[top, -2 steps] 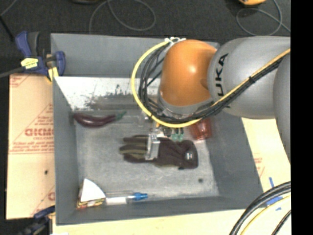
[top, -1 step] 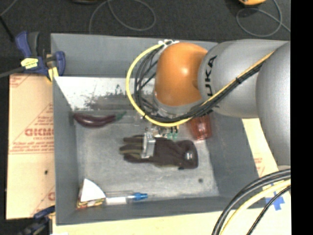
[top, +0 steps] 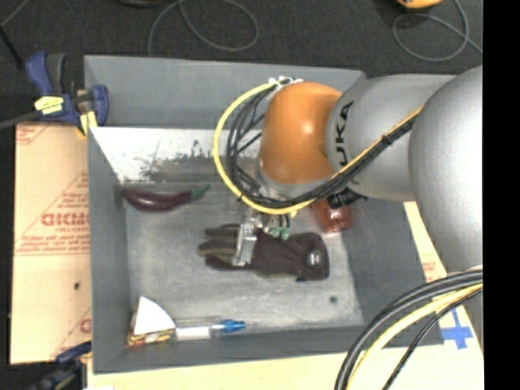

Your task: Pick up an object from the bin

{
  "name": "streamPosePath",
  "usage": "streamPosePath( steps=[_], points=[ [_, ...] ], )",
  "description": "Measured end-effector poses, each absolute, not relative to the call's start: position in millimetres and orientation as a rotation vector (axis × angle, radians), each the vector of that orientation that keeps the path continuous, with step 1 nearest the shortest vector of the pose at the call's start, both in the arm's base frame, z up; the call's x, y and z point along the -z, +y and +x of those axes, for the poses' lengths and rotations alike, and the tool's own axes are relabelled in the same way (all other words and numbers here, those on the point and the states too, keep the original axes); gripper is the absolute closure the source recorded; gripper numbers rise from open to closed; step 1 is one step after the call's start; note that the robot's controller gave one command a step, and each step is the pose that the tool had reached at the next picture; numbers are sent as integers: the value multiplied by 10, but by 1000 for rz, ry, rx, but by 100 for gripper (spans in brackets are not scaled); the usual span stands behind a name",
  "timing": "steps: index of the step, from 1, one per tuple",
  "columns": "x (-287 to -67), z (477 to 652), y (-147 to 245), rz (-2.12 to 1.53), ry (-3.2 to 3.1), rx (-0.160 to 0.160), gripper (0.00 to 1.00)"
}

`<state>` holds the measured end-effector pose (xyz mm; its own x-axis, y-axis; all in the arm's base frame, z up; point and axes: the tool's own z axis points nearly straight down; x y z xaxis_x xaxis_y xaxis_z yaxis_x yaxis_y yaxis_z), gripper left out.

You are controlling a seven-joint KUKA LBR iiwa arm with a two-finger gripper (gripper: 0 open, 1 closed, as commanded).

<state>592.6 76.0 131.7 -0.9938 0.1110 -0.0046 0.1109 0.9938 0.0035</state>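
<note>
The pincer (top: 244, 246) sits right on top of a dark brown glove (top: 284, 257) lying flat near the middle of the bin (top: 110, 242). It's down over the glove's left part as the camera sees it, and the rest of the glove stretches off to the pincer's right. I honestly can't tell whether the pincer is spread or pressed together, since the wrist above it hides too much.

There's a good stretch of bare grey floor to the pincer's left and on its near side, running to the bin walls. The far wall is close behind the wrist.

Up and to the left of the pincer, well apart from it, a purple toy aubergine (top: 158, 199) lies along the foot of the far wall. A red thing (top: 335, 216) is to the pincer's right, just past the glove and half tucked under the arm, so I can't say what it is. Down in the near-left corner, far from the pincer, there's a white paper cone (top: 152, 317) with a blue-capped pen (top: 207, 330) beside it against the near wall.

There's part of the KUKA lettering (top: 345, 132) on the grey arm, next to the orange cover (top: 296, 132) and the looped cables (top: 230, 140) above the pincer.
</note>
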Motion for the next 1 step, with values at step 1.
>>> streamPosePath(
  steps=[1],
  points=[
    [-1069,5874,619,525,3092,-4,0]
  ],
)
